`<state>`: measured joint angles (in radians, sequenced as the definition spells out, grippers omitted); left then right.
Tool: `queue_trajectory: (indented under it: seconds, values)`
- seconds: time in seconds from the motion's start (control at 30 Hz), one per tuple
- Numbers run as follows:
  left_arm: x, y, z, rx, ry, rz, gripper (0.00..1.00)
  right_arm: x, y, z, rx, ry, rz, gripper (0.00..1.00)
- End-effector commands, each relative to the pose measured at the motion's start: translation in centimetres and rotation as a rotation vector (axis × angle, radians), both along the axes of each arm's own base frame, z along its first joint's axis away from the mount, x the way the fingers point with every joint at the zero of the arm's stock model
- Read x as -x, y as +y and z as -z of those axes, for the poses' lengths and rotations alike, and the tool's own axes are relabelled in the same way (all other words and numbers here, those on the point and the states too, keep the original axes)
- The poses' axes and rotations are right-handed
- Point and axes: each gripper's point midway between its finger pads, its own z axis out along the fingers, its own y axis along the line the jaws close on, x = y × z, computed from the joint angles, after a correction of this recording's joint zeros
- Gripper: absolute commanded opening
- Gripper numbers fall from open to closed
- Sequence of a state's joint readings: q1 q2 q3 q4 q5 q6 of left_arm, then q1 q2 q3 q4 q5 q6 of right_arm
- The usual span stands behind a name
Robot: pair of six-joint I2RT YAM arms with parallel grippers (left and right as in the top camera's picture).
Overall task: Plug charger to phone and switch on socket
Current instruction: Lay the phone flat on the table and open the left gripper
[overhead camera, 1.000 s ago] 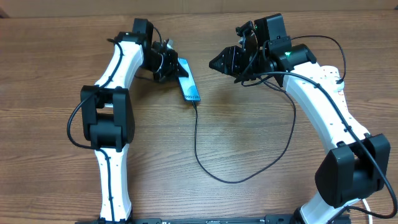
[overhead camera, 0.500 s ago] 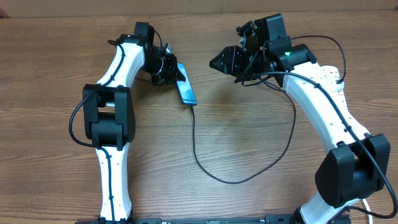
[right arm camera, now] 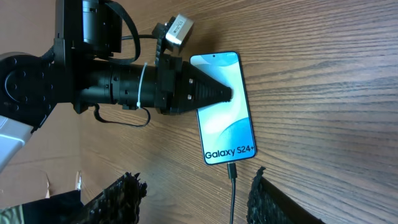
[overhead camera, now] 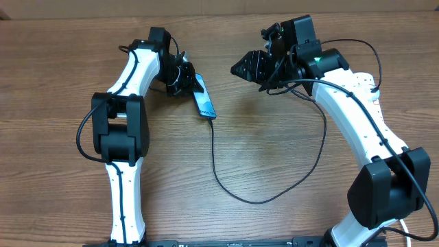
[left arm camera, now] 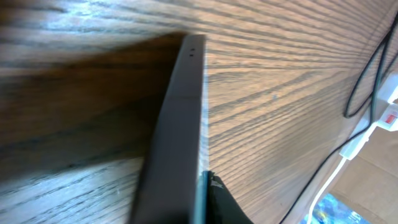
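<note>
The phone (overhead camera: 204, 98) lies slanted on the wooden table, its lit screen (right arm camera: 225, 115) reading "Galaxy S24+". My left gripper (overhead camera: 191, 81) holds its upper end. In the right wrist view one black finger (right arm camera: 214, 95) rests on the screen, and in the left wrist view the phone's dark edge (left arm camera: 177, 124) fills the space beside a finger (left arm camera: 219, 200). The charger's connector (right arm camera: 232, 170) sits in the phone's bottom port, and its thin black cable (overhead camera: 215, 161) loops across the table. My right gripper (overhead camera: 236, 69) hovers open to the right of the phone with nothing in it. The socket (left arm camera: 391, 102) shows only as a white corner.
The charger cable curves round the table's middle (overhead camera: 274, 195) and climbs towards my right arm (overhead camera: 357, 116). A thick white cord (left arm camera: 351, 148) runs near the socket. My left arm (overhead camera: 123, 116) stretches along the left side of the table.
The left gripper has carried the phone a little down and to the left, and the cable end followed it. The right gripper stayed in place, its jaws slightly wider.
</note>
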<state>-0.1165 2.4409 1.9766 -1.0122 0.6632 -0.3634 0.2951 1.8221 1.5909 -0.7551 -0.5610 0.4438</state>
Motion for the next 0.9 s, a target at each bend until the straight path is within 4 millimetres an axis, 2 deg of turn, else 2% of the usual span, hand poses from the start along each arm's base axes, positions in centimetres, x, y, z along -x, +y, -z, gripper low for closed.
queue_trajectory:
  seconds: [0.0, 0.17, 0.4, 0.57, 0.73, 0.87]
  values:
    - [0.6, 1.4, 1.3, -0.100, 0.009, 0.008, 0.13, 0.0, -0.1, -0.4, 0.007, -0.017, 0.001, 0.57]
    - [0.7, 1.8, 1.6, -0.127, 0.011, 0.009, 0.16, 0.1, -0.1, -0.4, 0.007, -0.015, 0.001, 0.57]
    - [0.7, 3.5, 2.5, -0.246, 0.007, 0.003, 0.28, 0.1, -0.1, -0.4, 0.008, -0.014, 0.001, 0.57]
    - [0.6, 3.7, 2.6, -0.259, 0.004, 0.002, 0.29, 0.1, -0.1, -0.4, 0.008, -0.014, 0.001, 0.57]
    - [0.6, 3.7, 2.6, -0.260, 0.004, 0.002, 0.38, 0.1, -0.1, -0.4, 0.008, -0.014, 0.001, 0.57]
    - [0.6, 4.1, 2.8, -0.283, 0.001, 0.000, 0.41, 0.1, -0.1, -0.4, 0.008, -0.014, 0.001, 0.57]
